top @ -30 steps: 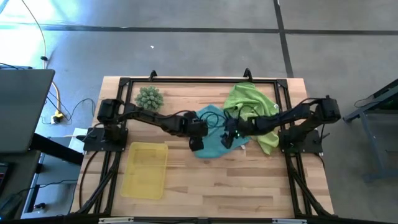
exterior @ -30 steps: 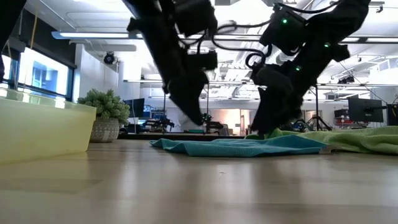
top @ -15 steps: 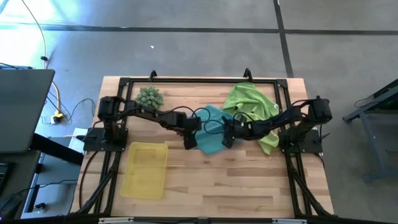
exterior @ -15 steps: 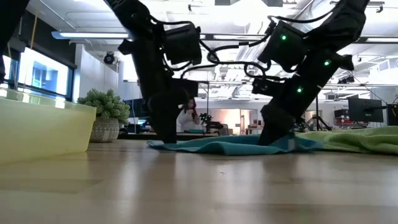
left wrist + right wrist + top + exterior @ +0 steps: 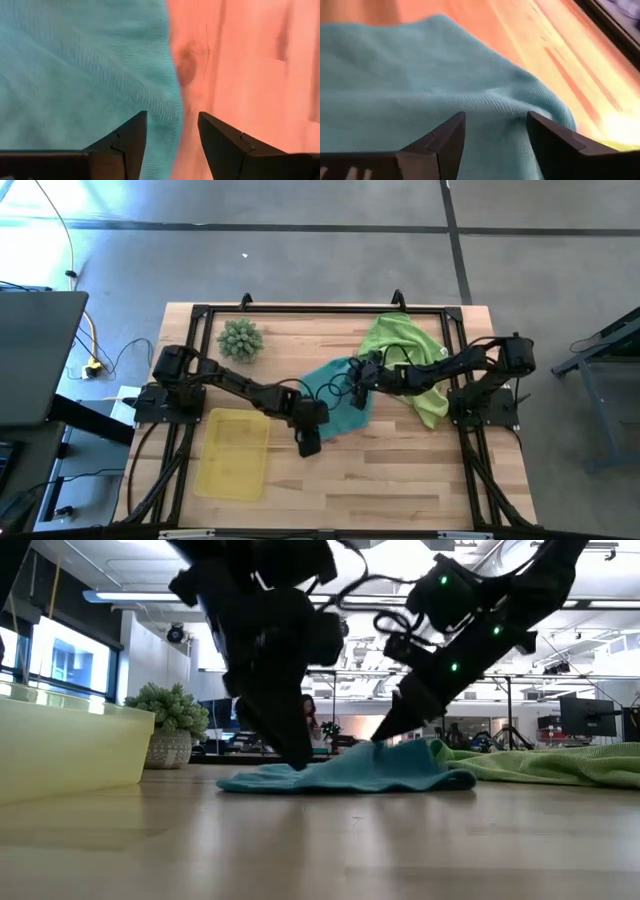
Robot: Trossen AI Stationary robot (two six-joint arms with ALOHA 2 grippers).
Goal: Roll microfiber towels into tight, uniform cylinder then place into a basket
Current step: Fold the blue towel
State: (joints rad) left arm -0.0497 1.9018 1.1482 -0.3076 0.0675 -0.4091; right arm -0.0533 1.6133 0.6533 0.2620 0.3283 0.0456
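We are seeing the teal towel [image 5: 338, 397] lying slantwise between both open grippers (neither gripping it), left gripper [image 5: 305, 446] at its near-left corner, right gripper [image 5: 358, 377] at its far end

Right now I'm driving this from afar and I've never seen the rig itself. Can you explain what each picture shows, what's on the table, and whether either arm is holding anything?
Two dark robot arms work at a wooden table. One camera looks straight down, one sits at table height, and one rides on each wrist.

On the table lie a teal towel, a lime green towel in a heap, a yellow basket and a spiky pale-green ball.

The left gripper is at the teal towel's near edge; its wrist view shows open fingers straddling the cloth's edge. The right gripper is at the towel's far side, fingers open over the cloth. Neither holds anything.
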